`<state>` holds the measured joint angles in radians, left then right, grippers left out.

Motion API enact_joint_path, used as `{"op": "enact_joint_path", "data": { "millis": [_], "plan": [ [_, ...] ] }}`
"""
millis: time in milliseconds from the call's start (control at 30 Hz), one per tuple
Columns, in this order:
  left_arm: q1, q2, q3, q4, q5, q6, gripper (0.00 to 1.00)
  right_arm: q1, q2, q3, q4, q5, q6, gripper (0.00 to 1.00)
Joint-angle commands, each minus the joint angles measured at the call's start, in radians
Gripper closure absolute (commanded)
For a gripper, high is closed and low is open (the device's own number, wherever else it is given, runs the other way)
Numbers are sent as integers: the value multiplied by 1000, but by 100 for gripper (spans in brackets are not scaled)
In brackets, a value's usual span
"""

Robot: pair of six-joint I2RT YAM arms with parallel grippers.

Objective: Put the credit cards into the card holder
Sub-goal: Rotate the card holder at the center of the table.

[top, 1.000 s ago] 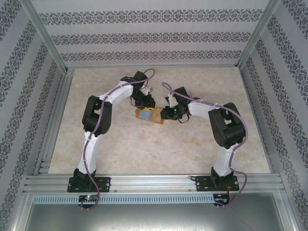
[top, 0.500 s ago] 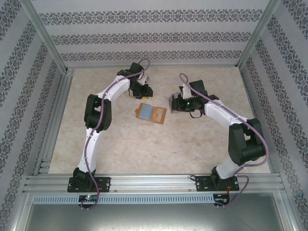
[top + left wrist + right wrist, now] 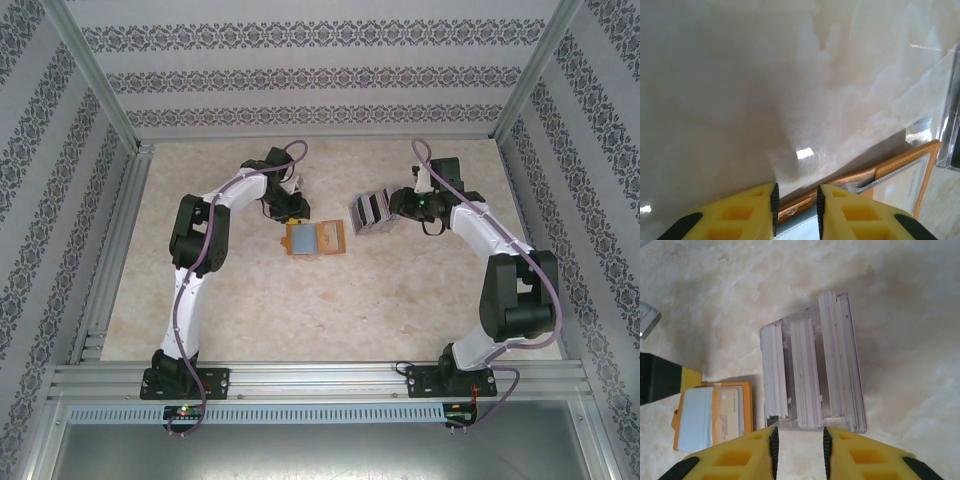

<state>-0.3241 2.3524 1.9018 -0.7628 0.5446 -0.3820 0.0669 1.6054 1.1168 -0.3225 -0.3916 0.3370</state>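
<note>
The card holder (image 3: 316,239) lies open on the marble table, orange with pale blue-grey pockets (image 3: 712,416). My left gripper (image 3: 287,211) hovers at its far left edge. Its yellow fingers stand a little apart, and the orange rim (image 3: 900,172) runs under the gap (image 3: 796,194) without being gripped. The credit cards (image 3: 370,212) stand on edge in three groups in a clear stand (image 3: 810,371), just right of the card holder. My right gripper (image 3: 396,207) hovers at the right side of the stand, open, with bare table between its fingers (image 3: 798,436).
The clear stand's corner (image 3: 951,115) shows at the right of the left wrist view. Aluminium rails (image 3: 118,250) border the table on the left, and a front rail (image 3: 320,378) carries the arm bases. Patterned walls close in the back and sides.
The right gripper drew back to the right, away from the card holder, and the card stand now stands apart to the left of it. The left gripper lifted, then returned to the card holder's far left edge.
</note>
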Motion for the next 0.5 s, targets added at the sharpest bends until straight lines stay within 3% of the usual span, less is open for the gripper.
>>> {"op": "enact_joint_path", "data": {
  "millis": [0, 267, 467],
  "plan": [
    [6, -53, -9, -16, -5, 9, 71, -14, 30, 55, -19, 44, -5, 67],
    [-28, -125, -25, 81, 21, -89, 67, -51, 173, 189, -71, 33, -36, 66],
    [-63, -183, -204, 408, 67, -313, 64, -52, 255, 238, -71, 6, -55, 65]
  ]
}}
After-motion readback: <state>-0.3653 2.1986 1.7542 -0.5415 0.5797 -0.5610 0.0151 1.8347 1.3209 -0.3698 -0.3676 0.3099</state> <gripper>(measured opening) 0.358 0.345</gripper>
